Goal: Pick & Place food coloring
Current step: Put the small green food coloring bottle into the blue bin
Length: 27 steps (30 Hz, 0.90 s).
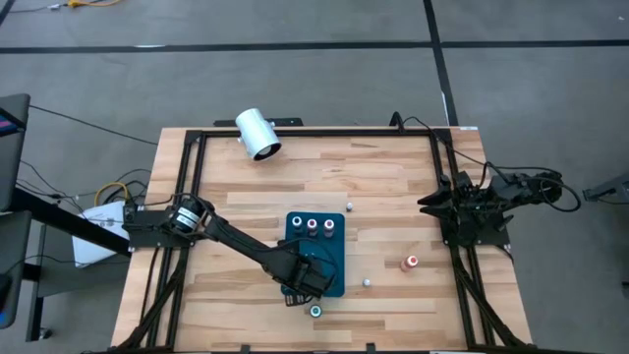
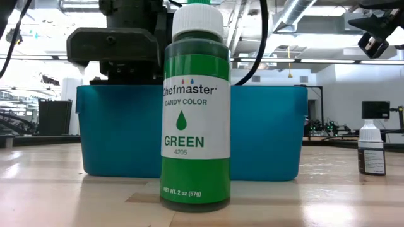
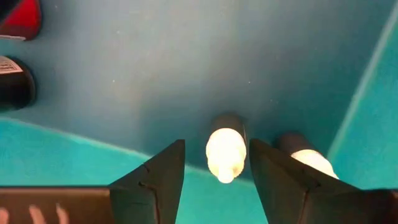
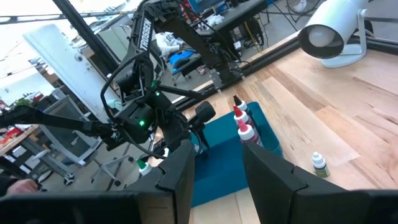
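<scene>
- The left gripper (image 3: 214, 180) hangs inside the blue bin (image 1: 330, 258), jaws spread around a white-topped bottle (image 3: 225, 152), not pinching it.
- Lifting away, a jaw could bump that bottle over.
- The right gripper (image 4: 214, 177) waits at the counter's right edge, jaws a little apart, holding nothing.

One blue bin (image 1: 298, 227), one white cylinder (image 1: 257, 134), and perhaps eight food coloring bottles (image 1: 313, 224).

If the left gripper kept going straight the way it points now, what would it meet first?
Probably the white-capped bottle standing between the left gripper fingers, then the teal bin floor; depth is unclear.
</scene>
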Tool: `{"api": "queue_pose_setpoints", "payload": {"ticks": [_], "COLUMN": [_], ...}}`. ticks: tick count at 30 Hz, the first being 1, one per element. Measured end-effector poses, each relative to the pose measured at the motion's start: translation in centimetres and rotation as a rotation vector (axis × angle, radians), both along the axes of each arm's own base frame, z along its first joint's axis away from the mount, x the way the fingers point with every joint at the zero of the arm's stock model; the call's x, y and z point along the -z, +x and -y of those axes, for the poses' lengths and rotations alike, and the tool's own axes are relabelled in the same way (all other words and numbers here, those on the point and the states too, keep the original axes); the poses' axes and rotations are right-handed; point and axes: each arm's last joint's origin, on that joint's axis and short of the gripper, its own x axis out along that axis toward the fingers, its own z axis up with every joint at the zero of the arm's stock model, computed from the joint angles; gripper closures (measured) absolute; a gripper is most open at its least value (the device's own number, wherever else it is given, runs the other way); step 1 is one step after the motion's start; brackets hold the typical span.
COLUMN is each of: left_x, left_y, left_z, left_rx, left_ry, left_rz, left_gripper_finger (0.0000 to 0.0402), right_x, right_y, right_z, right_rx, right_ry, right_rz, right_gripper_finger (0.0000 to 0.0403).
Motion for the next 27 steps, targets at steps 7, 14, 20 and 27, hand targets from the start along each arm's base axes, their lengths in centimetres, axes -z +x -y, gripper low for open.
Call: {"api": "queue_pose_setpoints", "payload": {"ticks": [7, 14, 20, 27], "left_x": [0.0, -0.8, -4.0, -8.0], "left_y": [0.0, -0.2, -0.9, -1.9], "left_z": [0.0, -0.2, -0.9, -2.0], "left_rx": [0.0, -0.01, -0.04, -0.125], "left_ry": [0.003, -0.001, 0.022, -0.058], "left_rz": [-0.003, 0.008, 0.083, 0.172], "left_gripper_finger": [0.0227, 0.0227, 0.0227, 0.0227], "right_x": [0.0, 0.0, 0.0, 0.0], "right_y": [0.0, 0.0, 0.0, 0.0], "right_z": [0.0, 0.0, 0.0, 0.0], "right_rx": [0.0, 0.0, 0.0, 0.0], "right_ry": [0.0, 0.0, 0.0, 0.0], "right_rz": [0.0, 0.0, 0.001, 0.0], "right_gripper_finger": [0.0277, 0.0277, 0.0277, 0.0277]}}
